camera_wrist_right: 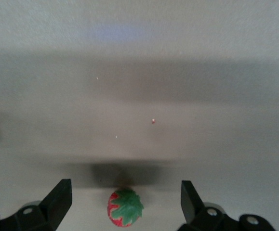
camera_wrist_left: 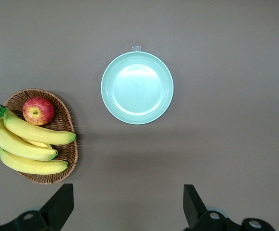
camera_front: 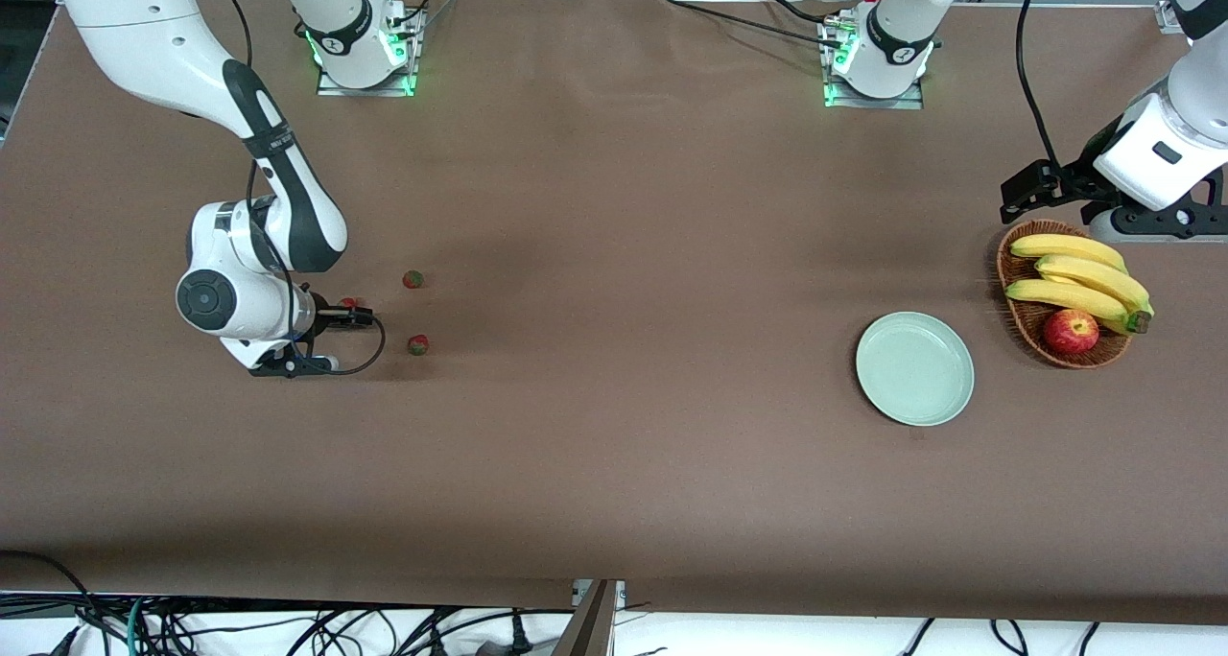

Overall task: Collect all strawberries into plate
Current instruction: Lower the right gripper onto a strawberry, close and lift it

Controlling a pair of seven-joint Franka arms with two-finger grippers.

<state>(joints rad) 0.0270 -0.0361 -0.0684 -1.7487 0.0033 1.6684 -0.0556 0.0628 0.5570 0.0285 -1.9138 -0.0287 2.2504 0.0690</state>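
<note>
**Right hand low over the first strawberry, plate waiting empty**

The right hand (camera_front: 347, 316) sits low at the right arm's end of the tabletop (camera_front: 614, 445), its fingers spread wide with nothing between them yet. Its wrist view shows a strawberry (camera_wrist_right: 125, 208) lying on the tabletop in the gap between the two fingers, green cap up; that placement suggests the hand is lined up to close on this berry first. In the front view the same berry (camera_front: 350, 302) peeps out red right at the hand.

Taking that berry as the landmark, a second strawberry (camera_front: 413, 279) lies near it, farther from the front camera, and a third strawberry (camera_front: 418, 345) lies near it, nearer to that camera. All three are well apart from the plate (camera_front: 914, 368), which lies bare toward the left arm's end, so each berry probably needs a long carry.

Just beside the plate stands a wicker basket (camera_front: 1017, 330) holding bananas (camera_front: 1079, 282) and an apple (camera_front: 1071, 331). The left hand (camera_wrist_left: 128, 204) waits over the basket, fingers apart and empty, looking down on the plate (camera_wrist_left: 137, 88).

Counted: three strawberries, one plate, one basket, one apple, and what looks like four bananas.
</note>
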